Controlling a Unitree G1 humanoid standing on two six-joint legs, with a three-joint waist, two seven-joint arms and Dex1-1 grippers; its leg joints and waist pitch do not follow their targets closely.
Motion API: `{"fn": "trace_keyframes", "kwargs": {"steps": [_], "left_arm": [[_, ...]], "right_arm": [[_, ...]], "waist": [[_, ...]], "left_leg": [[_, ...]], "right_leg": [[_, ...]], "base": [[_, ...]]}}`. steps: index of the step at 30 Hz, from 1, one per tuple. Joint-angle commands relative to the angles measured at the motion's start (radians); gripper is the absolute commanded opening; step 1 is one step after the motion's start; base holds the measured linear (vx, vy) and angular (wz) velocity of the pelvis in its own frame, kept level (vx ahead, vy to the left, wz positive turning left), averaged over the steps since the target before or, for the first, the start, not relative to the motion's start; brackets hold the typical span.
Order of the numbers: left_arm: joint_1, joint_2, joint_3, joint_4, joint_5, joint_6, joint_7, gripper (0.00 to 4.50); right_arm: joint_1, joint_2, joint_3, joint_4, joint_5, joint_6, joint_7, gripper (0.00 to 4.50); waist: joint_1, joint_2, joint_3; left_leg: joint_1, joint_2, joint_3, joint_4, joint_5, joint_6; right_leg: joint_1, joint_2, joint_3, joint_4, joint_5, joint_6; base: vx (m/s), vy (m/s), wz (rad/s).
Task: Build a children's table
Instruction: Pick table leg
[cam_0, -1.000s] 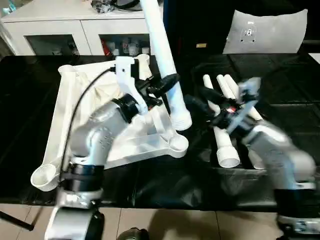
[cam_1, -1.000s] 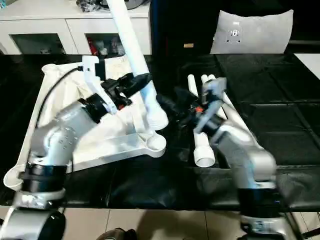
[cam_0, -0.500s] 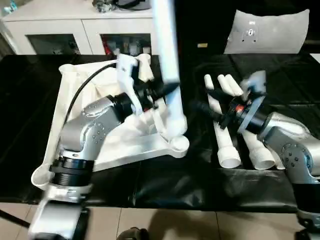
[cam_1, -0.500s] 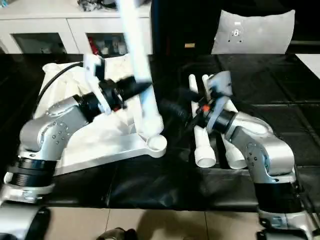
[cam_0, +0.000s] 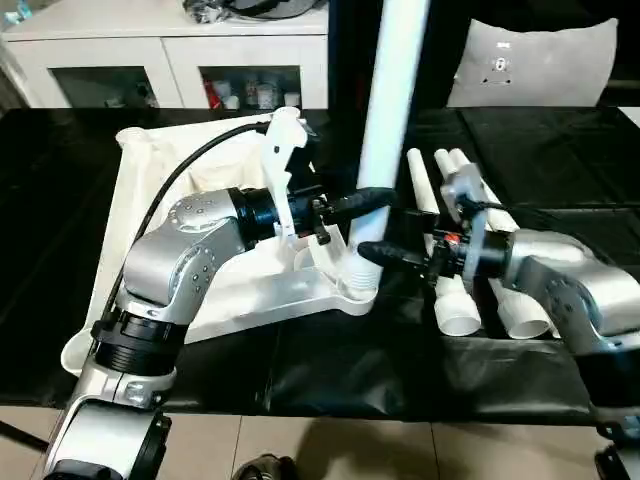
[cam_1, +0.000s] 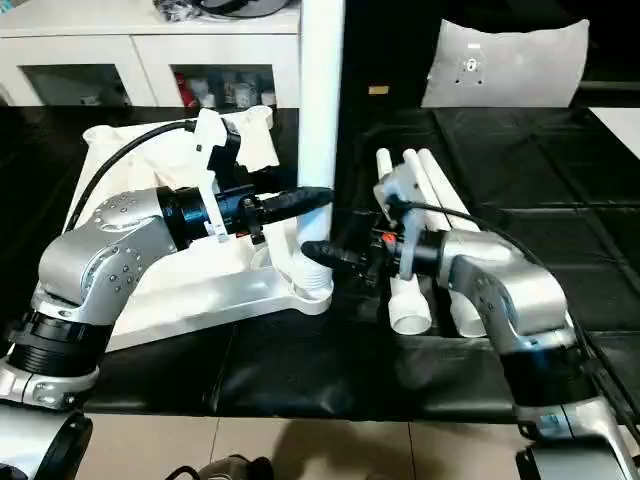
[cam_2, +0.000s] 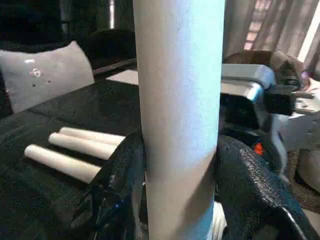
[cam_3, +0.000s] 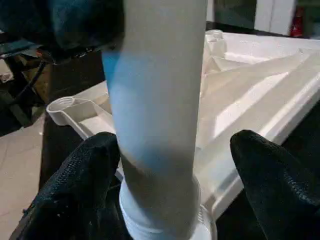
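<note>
The white table top (cam_0: 135, 210) lies upside down on the black surface, ribs up. One white leg (cam_0: 395, 100) stands nearly upright, its collar end on the near right corner socket (cam_0: 352, 292). How deep it sits I cannot tell. My left gripper (cam_0: 380, 197) is shut on this leg above the collar, and its fingers (cam_2: 120, 175) press both sides of the leg (cam_2: 180, 75). My right gripper (cam_0: 375, 255) is open, reaching in low with a finger (cam_3: 270, 180) on each side of the leg (cam_3: 160, 75). Three more legs (cam_0: 450, 290) lie side by side to the right.
A white cabinet (cam_0: 170, 45) stands behind the black-covered worktable (cam_0: 300, 370). At the back right a grey cushion (cam_0: 540, 60) leans upright. The table's front edge runs just below my arms, with tiled floor beyond it.
The leg swung from leaning left to nearly upright, and its collar end came down onto the corner socket. My right gripper moved left from the lying legs to straddle the leg's lower end.
</note>
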Motion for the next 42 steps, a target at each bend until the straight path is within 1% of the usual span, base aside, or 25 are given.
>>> {"fn": "trace_keyframes", "kwargs": {"steps": [1,5,7,8,10,14,15,16,20,21,22,24,25,29,34,37,38,42], "left_arm": [[-0.015,0.007,-0.002,-0.027,-0.019,0.004,-0.009,1.83],[-0.016,0.003,-0.003,-0.028,-0.023,0.015,-0.018,1.83],[-0.014,0.001,-0.008,-0.039,-0.026,0.019,-0.024,1.83],[-0.013,0.001,-0.008,-0.040,-0.027,0.020,-0.025,1.83],[-0.010,0.000,-0.012,-0.051,-0.030,0.027,-0.032,1.83],[-0.010,-0.001,-0.015,-0.054,-0.029,0.028,-0.033,1.83],[-0.009,-0.001,-0.016,-0.056,-0.030,0.030,-0.034,1.83],[-0.009,-0.001,-0.017,-0.057,-0.031,0.030,-0.035,1.83],[-0.008,-0.009,-0.022,-0.063,-0.034,0.033,-0.042,1.83],[-0.008,-0.009,-0.023,-0.067,-0.035,0.036,-0.043,1.83],[-0.007,-0.009,-0.025,-0.070,-0.036,0.037,-0.045,1.83],[-0.006,-0.007,-0.030,-0.076,-0.036,0.040,-0.050,1.83],[-0.005,-0.005,-0.032,-0.077,-0.034,0.040,-0.053,1.83],[-0.004,0.001,-0.037,-0.072,-0.026,0.034,-0.064,1.82],[-0.003,-0.001,-0.036,-0.071,-0.023,0.034,-0.064,1.82],[-0.001,-0.002,-0.034,-0.073,-0.023,0.034,-0.062,1.82],[0.000,-0.002,-0.035,-0.074,-0.023,0.034,-0.062,1.82],[0.006,-0.004,-0.034,-0.079,-0.026,0.033,-0.058,1.82]], "right_arm": [[-0.017,0.005,0.013,0.002,0.008,0.004,0.021,3.90],[-0.018,0.011,0.025,0.006,0.000,0.000,0.038,3.90],[-0.018,0.015,0.030,0.009,0.001,-0.001,0.042,3.62],[-0.018,0.016,0.030,0.010,0.001,-0.001,0.042,3.62],[-0.019,0.023,0.033,0.016,-0.005,-0.001,0.046,3.42],[-0.023,0.029,0.039,0.024,-0.011,-0.002,0.050,3.07],[-0.023,0.031,0.041,0.025,-0.012,-0.001,0.050,3.07],[-0.023,0.031,0.042,0.026,-0.012,-0.001,0.051,2.84],[-0.027,0.039,0.047,0.035,-0.017,-0.001,0.056,2.50],[-0.028,0.041,0.048,0.037,-0.019,-0.002,0.058,2.50],[-0.029,0.042,0.048,0.039,-0.020,-0.002,0.061,2.32],[-0.034,0.044,0.048,0.042,-0.018,-0.002,0.065,2.26],[-0.035,0.045,0.047,0.043,-0.016,-0.002,0.067,2.08],[-0.034,0.045,0.048,0.042,-0.018,-0.003,0.074,2.01],[-0.030,0.045,0.051,0.040,-0.020,-0.005,0.077,1.98],[-0.024,0.047,0.049,0.034,-0.023,-0.007,0.079,1.98],[-0.022,0.048,0.048,0.033,-0.024,-0.008,0.079,1.97],[-0.014,0.050,0.047,0.028,-0.027,-0.010,0.077,1.97]], "waist": [[0.000,-0.025,-0.073],[0.000,-0.025,-0.073],[0.001,-0.025,-0.071],[0.001,-0.026,-0.071],[0.001,-0.025,-0.071],[0.001,-0.026,-0.071],[0.000,-0.024,-0.069],[0.000,-0.025,-0.070],[0.000,-0.026,-0.069],[0.000,-0.026,-0.069],[0.000,-0.026,-0.069],[0.000,-0.026,-0.070],[0.000,-0.027,-0.070],[0.002,-0.026,-0.072],[0.002,-0.027,-0.071],[0.002,-0.027,-0.073],[0.003,-0.025,-0.076],[0.003,-0.025,-0.077]], "left_leg": [[0.051,0.077,-0.028,-0.064,-0.198,0.051],[0.053,0.077,-0.028,-0.064,-0.198,0.048],[0.054,0.078,-0.028,-0.066,-0.207,0.041],[0.054,0.078,-0.028,-0.066,-0.208,0.040],[0.054,0.077,-0.028,-0.066,-0.214,0.034],[0.053,0.077,-0.028,-0.065,-0.207,0.040],[0.052,0.076,-0.028,-0.064,-0.207,0.040],[0.053,0.076,-0.028,-0.065,-0.209,0.040],[0.054,0.077,-0.029,-0.066,-0.215,0.038],[0.054,0.077,-0.029,-0.067,-0.217,0.036],[0.054,0.077,-0.028,-0.066,-0.216,0.035],[0.054,0.077,-0.029,-0.066,-0.216,0.036],[0.053,0.077,-0.028,-0.066,-0.212,0.037],[0.054,0.077,-0.028,-0.065,-0.201,0.041],[0.053,0.077,-0.028,-0.064,-0.200,0.044],[0.053,0.077,-0.028,-0.063,-0.193,0.044],[0.053,0.077,-0.028,-0.062,-0.188,0.046],[0.053,0.077,-0.028,-0.061,-0.178,0.050]], "right_leg": [[0.018,-0.064,0.020,-0.073,-0.072,-0.261],[0.018,-0.061,0.019,-0.071,-0.059,-0.266],[0.017,-0.062,0.020,-0.072,-0.062,-0.267],[0.018,-0.062,0.020,-0.071,-0.062,-0.267],[0.018,-0.062,0.020,-0.071,-0.063,-0.269],[0.019,-0.063,0.020,-0.071,-0.057,-0.271],[0.019,-0.064,0.021,-0.072,-0.058,-0.271],[0.019,-0.062,0.021,-0.072,-0.060,-0.270],[0.018,-0.062,0.020,-0.071,-0.065,-0.269],[0.018,-0.062,0.020,-0.071,-0.067,-0.269],[0.018,-0.062,0.020,-0.071,-0.064,-0.269],[0.019,-0.062,0.020,-0.070,-0.064,-0.270],[0.019,-0.062,0.021,-0.071,-0.060,-0.270],[0.019,-0.062,0.020,-0.069,-0.047,-0.271],[0.020,-0.063,0.020,-0.070,-0.052,-0.272],[0.020,-0.062,0.019,-0.068,-0.040,-0.273],[0.022,-0.062,0.019,-0.066,-0.033,-0.274],[0.022,-0.062,0.018,-0.065,-0.017,-0.277]], "base": [[0.000,0.000,0.00],[0.000,0.000,0.00],[0.000,0.000,0.00],[0.000,0.000,0.00],[0.000,0.000,0.00],[0.000,0.000,0.00],[0.000,0.000,0.00],[0.000,0.000,0.00],[0.000,0.000,0.00],[0.000,0.000,0.00],[0.000,0.000,0.00],[0.000,0.000,0.00],[0.000,0.000,0.00],[0.000,0.000,0.00],[0.000,0.000,0.00],[0.000,0.000,0.00],[0.000,0.000,0.00],[0.000,0.000,0.00]]}}
